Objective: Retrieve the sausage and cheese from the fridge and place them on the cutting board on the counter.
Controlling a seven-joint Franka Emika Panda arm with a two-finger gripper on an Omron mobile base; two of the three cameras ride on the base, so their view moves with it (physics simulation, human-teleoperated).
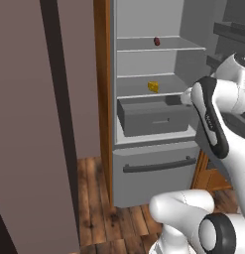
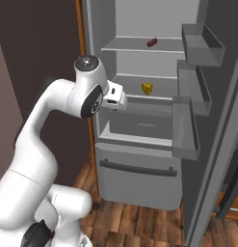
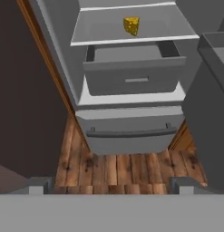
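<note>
Two food items sit inside the open fridge (image 2: 139,159): the sausage (image 1: 157,41) on the upper shelf (image 1: 163,48) and the cheese (image 3: 131,26) on the shelf just above the drawer (image 3: 133,74). In the hand view the cheese lies at 12 o'clock. The end effector (image 3: 109,186) is fully spread, holds nothing, and is well apart from both items.

Fridge (image 1: 144,173) matt grey, smooth like plastic, pale shelves (image 1: 158,49) likewise. Floor (image 3: 131,167) brown wood planks, grainy; cheese (image 3: 131,26) matt yellow, sausage (image 2: 152,42) smooth dark red-brown. Arm (image 2: 38,144) glossy white.
</note>
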